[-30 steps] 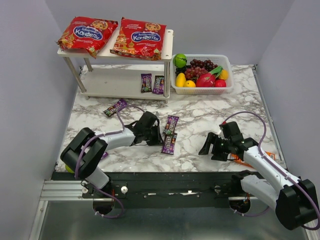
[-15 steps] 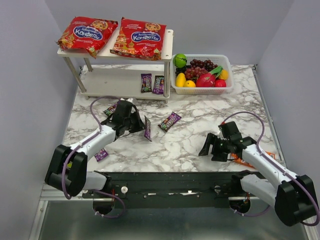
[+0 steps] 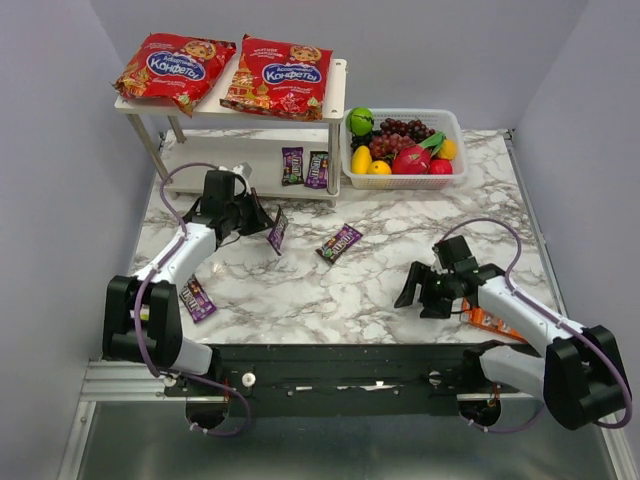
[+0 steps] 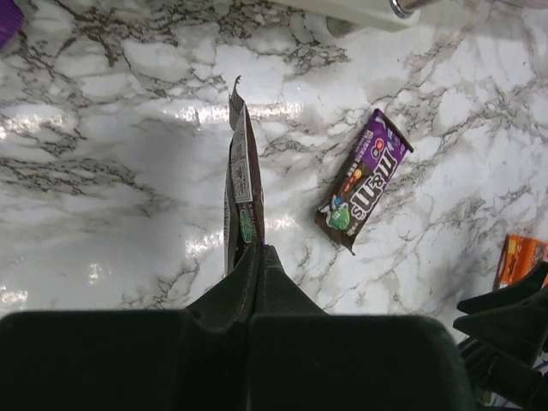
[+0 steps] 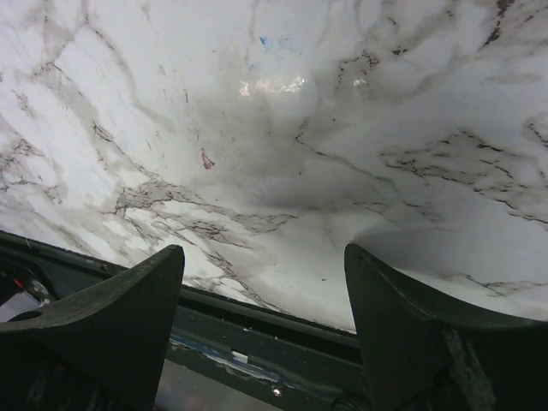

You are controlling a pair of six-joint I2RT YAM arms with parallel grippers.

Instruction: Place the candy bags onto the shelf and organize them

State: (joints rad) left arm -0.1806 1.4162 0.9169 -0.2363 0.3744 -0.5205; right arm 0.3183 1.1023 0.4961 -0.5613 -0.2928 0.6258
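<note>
Two red candy bags [image 3: 176, 67] [image 3: 279, 75] lie on the top board of the white shelf [image 3: 338, 75]. Two small dark packets [image 3: 292, 165] [image 3: 317, 169] lie on its lower board. My left gripper [image 3: 258, 222] is shut on a dark packet [image 3: 278, 232], held edge-on above the table in front of the shelf; it also shows in the left wrist view [image 4: 241, 197], gripper [image 4: 257, 250]. Another packet [image 3: 339, 242] [image 4: 363, 181] lies on the marble. One more packet [image 3: 196, 297] lies near the left arm. My right gripper [image 3: 414, 290] [image 5: 265, 282] is open and empty near the front edge.
A white basket [image 3: 454, 122] of fruit stands right of the shelf. An orange packet [image 3: 490, 320] lies by the right arm and shows in the left wrist view [image 4: 522, 257]. The table's front edge with a dark rail [image 5: 257, 342] is just below the right gripper.
My left gripper has lifted a dark packet and carried it back and left, toward the shelf's lower board. A packet stayed at mid-table. The right gripper has barely moved.
</note>
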